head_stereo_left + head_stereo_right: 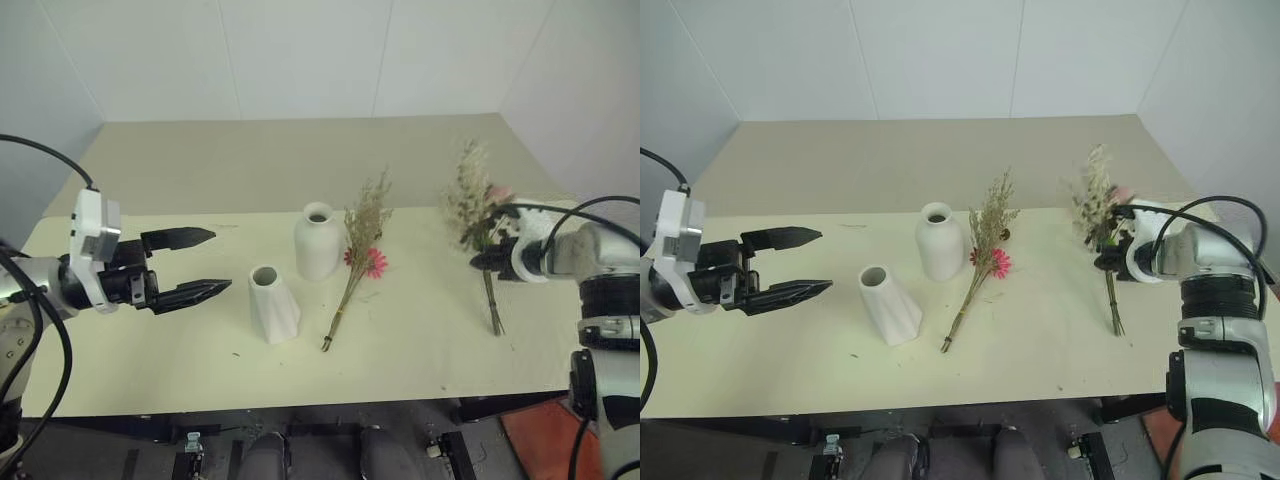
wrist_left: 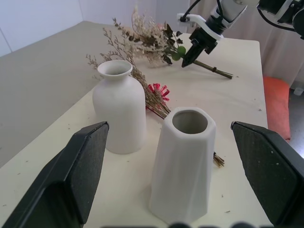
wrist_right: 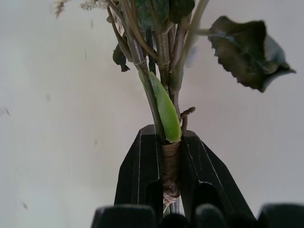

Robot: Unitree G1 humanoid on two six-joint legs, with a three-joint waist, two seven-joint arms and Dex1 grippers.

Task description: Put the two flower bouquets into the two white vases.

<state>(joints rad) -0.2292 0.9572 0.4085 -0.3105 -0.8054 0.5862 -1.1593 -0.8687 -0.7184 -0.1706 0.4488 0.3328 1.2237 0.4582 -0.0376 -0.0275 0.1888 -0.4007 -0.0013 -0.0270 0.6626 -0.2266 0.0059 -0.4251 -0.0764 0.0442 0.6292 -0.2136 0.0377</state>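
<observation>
My right gripper (image 3: 170, 164) has its jaws clenched on the wrapped stems of the fuller bouquet (image 1: 478, 215), at the bench's (image 1: 420, 350) right side. Left gripper (image 1: 200, 263) hovers with jaws released, just left of the cone vase (image 1: 272, 303). Bottle vase (image 1: 318, 241) stands beside it; thin bouquet (image 1: 358, 255) lies flat right of that.

No legible text, labels or numbers (none anywhere)
</observation>
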